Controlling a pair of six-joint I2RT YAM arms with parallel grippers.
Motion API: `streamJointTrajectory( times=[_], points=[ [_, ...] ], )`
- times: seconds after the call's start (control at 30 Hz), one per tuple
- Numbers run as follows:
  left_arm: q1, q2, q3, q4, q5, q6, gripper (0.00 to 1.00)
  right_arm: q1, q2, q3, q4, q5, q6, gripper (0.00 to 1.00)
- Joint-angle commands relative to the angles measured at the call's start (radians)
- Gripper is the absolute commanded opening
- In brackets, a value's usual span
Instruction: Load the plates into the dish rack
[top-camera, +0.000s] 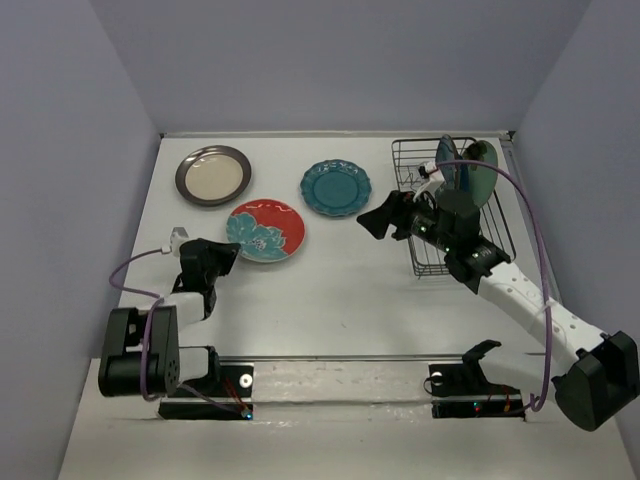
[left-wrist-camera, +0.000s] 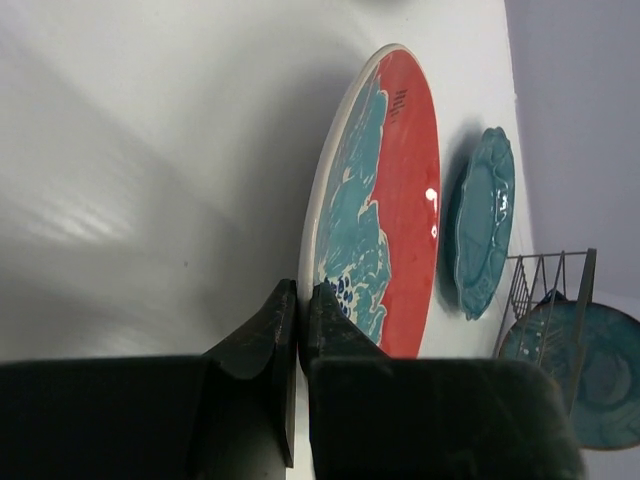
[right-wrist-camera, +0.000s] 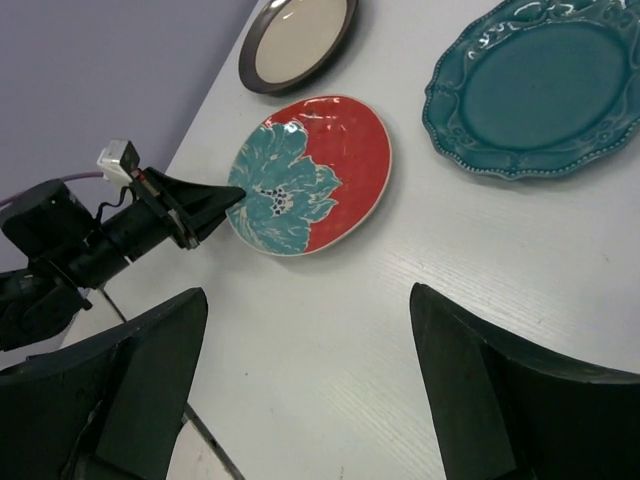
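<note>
Top view: shows dish rack (top-camera: 410, 170) at far right of table (top-camera: 330, 320), two upright plates (top-camera: 470, 172) slotted in at its far right end. Shows three more plates lying flat outside the rack: cream plate (top-camera: 213, 175) far left, red floral plate (top-camera: 266, 230) nearer and just right of it, scalloped teal plate (top-camera: 335, 187) mid-table. None touching each other. Puts left gripper (top-camera: 232, 250) at near-left rim of red floral plate, in contact. Puts right gripper (top-camera: 380, 215) between scalloped teal plate and rack, over the table, spread open.

Left wrist view: shows fingers (left-wrist-camera: 250, 340) closed to a thin slit, pinching near rim of red floral plate, one on the table side, the other on the patterned face. Shows scalloped teal plate beyond, then a rack corner with glossy teal plate (left-wrist-camera: 590, 370) standing in it.

Right wrist view: shows both own fingers wide apart, only bare table between them, nothing gripped. Looks down on red floral plate, cream plate past it, scalloped teal plate to the right. Confirms left gripper tip on edge of red floral plate. Can't tell if that rim is lifted off the table.
</note>
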Motion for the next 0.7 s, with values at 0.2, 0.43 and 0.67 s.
streamJointTrajectory(
  times=[0.2, 0.43, 0.67],
  points=[
    [0.003, -0.634, 0.13, -0.405, 0.093, 0.224, 0.06, 0.087, 0.149, 0.098, 0.014, -0.096, 0.013, 0.93],
    [-0.009, -0.716, 0.16, -0.44, 0.321, 0.221, 0.06, 0.087, 0.244, 0.136, 0.028, -0.12, 0.018, 0.96],
    [-0.009, -0.681, 0.186, -0.35, 0.521, 0.192, 0.06, 0.087, 0.298, 0.132, 0.031, -0.063, -0.028, 0.99]
  ],
)
